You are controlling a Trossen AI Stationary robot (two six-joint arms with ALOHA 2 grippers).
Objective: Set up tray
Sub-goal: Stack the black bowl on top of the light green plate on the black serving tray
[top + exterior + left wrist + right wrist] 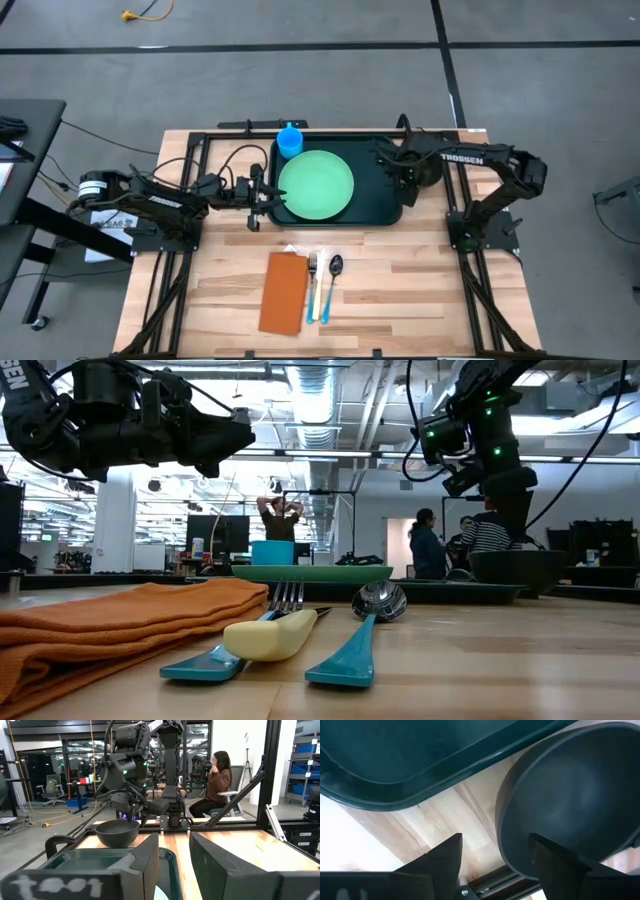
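Progress was judged partial. The tray [385, 205] lay on the bench [400, 290], between the two grippers, and a light-green plate [316, 185] and blue cup [290, 140] were already set on it. A dark bowl [117, 832] was seen directly beneath the right gripper [405, 172], at the tray's edge on that side, over bare wood; its fingers were spread and the bowl was not yet grasped. The left gripper [268, 195] was held well above the tray's nearest rim, fingers partly parted; the rim was not pinched. An orange napkin [284, 292], fork [312, 290] and spoon [331, 288], well apart from both grippers, remained to be placed.
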